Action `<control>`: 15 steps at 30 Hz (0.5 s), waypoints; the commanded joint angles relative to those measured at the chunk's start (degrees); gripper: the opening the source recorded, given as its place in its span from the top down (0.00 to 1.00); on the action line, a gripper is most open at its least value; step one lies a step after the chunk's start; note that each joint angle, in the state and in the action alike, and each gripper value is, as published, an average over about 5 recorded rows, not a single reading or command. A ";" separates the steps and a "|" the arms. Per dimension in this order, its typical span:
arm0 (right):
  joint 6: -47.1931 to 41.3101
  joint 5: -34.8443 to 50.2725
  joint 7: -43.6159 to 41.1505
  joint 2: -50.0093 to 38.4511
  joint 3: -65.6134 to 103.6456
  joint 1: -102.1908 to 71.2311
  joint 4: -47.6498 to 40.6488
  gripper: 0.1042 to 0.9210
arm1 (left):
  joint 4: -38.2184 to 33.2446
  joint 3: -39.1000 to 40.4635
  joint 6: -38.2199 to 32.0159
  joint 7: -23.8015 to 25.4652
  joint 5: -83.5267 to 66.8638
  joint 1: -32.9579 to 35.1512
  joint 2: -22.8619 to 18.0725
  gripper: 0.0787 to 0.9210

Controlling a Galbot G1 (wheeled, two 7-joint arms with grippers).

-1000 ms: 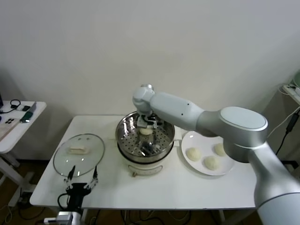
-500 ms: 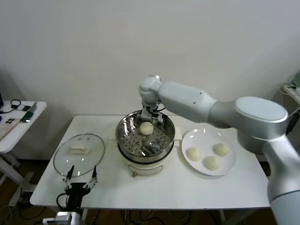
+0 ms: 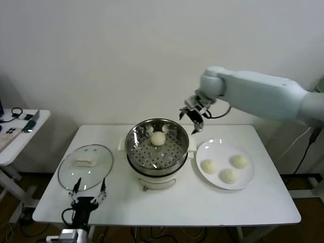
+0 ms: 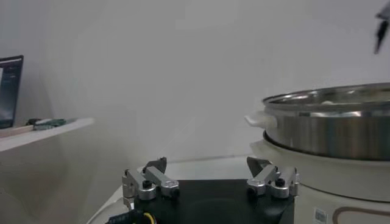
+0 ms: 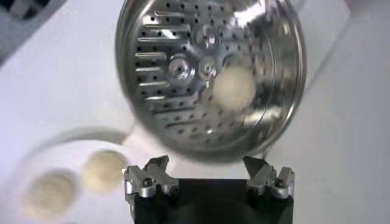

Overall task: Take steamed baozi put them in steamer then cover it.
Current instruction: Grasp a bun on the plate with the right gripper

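head view shows one baozi [image 3: 158,138] lying in the steamer [image 3: 132,152] toward its far side, and three more on the white plate [image 3: 244,179] just beside the steamer on the robot's right. the right tool [image 3: 192,113] hangs in the air behind the gap between steamer and plate, its jaws spread and holding nothing. the left tool [image 3: 89,195] is held well above the near edge of the worktop [image 3: 167,207], jaws spread too, just in front of the cover [image 3: 66,174].

the buns look soft and light — likely to dent under a hard squeeze, so a gentle pinch across the widest part of the dome seems right. being round, they have no long axis and point nowhere in particular; any approach angle should serve.

the cover is glass — stiff, heavier, breakable. it lies flat, handle [image 3: 83,162] up, and the handle's long side runs roughly left-right, so the jaws should close across its short side.
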 commanded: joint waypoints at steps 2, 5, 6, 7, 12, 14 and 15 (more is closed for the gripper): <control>-11.93 6.25 3.30 -17.37 -0.69 -7.42 7.26 0.12 | -0.34 0.11 0.10 0.02 0.15 0.10 0.00 0.12; -12.38 3.24 4.04 -17.97 3.55 -14.30 5.86 0.12 | -0.50 0.17 0.14 0.01 0.33 0.30 -0.08 0.12; -12.39 2.20 4.24 -17.81 4.79 -16.20 5.11 0.12 | -0.57 0.17 0.14 0.01 0.39 0.39 -0.09 0.12; -12.41 1.38 4.38 -17.46 5.82 -17.83 4.34 0.12 | -0.66 0.16 0.13 0.02 0.44 0.51 -0.09 0.12; -12.39 -1.51 4.79 -13.72 10.27 -23.70 -0.60 0.12 | -0.77 -0.04 0.11 -0.01 0.51 0.94 0.00 0.12; -12.29 -2.11 4.80 -11.56 11.69 -25.24 -2.96 0.12 | -0.68 -0.10 0.09 -0.03 0.51 1.06 0.00 0.12; -12.22 -2.31 4.71 -10.59 12.16 -25.72 -4.00 0.12 | -0.62 -0.11 0.07 -0.03 0.52 1.12 -0.02 0.12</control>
